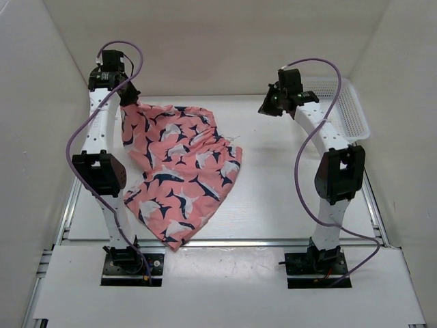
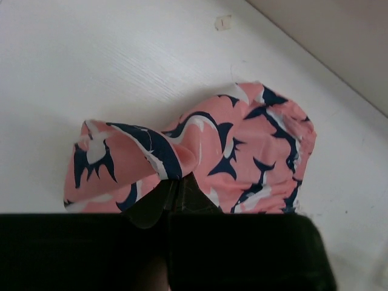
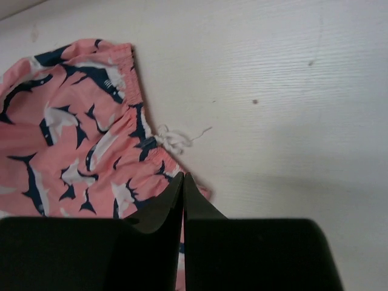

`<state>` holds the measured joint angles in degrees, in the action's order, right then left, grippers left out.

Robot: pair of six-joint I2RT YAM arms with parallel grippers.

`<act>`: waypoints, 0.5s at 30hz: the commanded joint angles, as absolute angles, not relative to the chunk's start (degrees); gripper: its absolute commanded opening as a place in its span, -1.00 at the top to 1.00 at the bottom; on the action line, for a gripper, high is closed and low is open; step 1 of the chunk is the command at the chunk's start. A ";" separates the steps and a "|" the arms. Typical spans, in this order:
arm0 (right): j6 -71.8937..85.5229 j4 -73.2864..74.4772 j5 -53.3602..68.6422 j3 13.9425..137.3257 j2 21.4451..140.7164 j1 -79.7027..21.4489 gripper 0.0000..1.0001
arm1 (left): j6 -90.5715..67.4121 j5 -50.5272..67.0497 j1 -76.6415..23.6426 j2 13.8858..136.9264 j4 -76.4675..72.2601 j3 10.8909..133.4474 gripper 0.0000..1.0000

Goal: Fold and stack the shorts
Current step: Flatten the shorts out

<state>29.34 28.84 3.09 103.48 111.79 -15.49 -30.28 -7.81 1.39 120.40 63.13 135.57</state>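
Top external view: pinching the far-left corner of the shorts (image 1: 181, 167) with the left gripper (image 1: 128, 99), jaws clamping fabric, the rest sprawling across the table's (image 1: 287, 198) left half. Holding the right gripper (image 1: 266, 108) aloft near the basket (image 1: 351, 113), fingers pressing together, gripping nothing.

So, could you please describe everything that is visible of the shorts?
The shorts are soft salmon-pink fabric printed with navy-and-white sharks, with a gathered waistband and a white drawstring. They lie rumpled and unfolded on the left part of the white table. The left hand is shut on a bunched far corner, held up off the surface. The right hand is shut and grips none of the fabric.
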 commanded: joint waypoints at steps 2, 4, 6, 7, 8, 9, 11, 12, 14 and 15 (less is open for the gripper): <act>25.76 36.35 10.72 111.43 118.63 -18.71 0.71 | -28.74 -6.86 1.85 114.26 62.50 126.66 0.79; 22.60 39.36 10.72 114.42 121.01 -20.56 0.41 | -28.74 -6.86 2.37 113.65 62.49 124.99 0.79; 21.72 42.01 8.88 115.40 122.52 -23.46 -0.08 | -28.74 -6.86 2.37 113.64 62.49 123.84 0.79; 21.71 42.01 7.75 114.01 122.52 -24.34 -0.16 | -28.74 -6.86 2.37 113.64 62.49 123.84 0.79; 21.71 42.01 5.47 110.86 122.52 -25.82 -0.21 | -28.74 -6.86 2.37 113.64 62.49 123.84 0.79; 21.71 42.01 5.45 109.44 122.52 -26.45 -0.21 | -28.74 -6.86 2.37 113.64 63.10 123.84 0.79; 21.19 41.40 4.67 107.15 123.04 -27.77 -0.21 | -28.74 -6.86 2.90 113.64 63.11 123.84 0.79; 21.18 41.40 3.79 106.53 123.05 -27.77 -0.21 | -28.74 -6.86 2.90 113.64 63.11 123.84 0.79; 21.18 41.40 0.29 104.33 123.66 -29.09 -0.27 | -28.74 -6.86 2.90 113.12 63.11 123.32 0.79; 21.18 41.40 -0.69 103.72 123.66 -29.09 -0.30 | -28.74 -6.86 2.90 113.12 63.11 123.31 0.79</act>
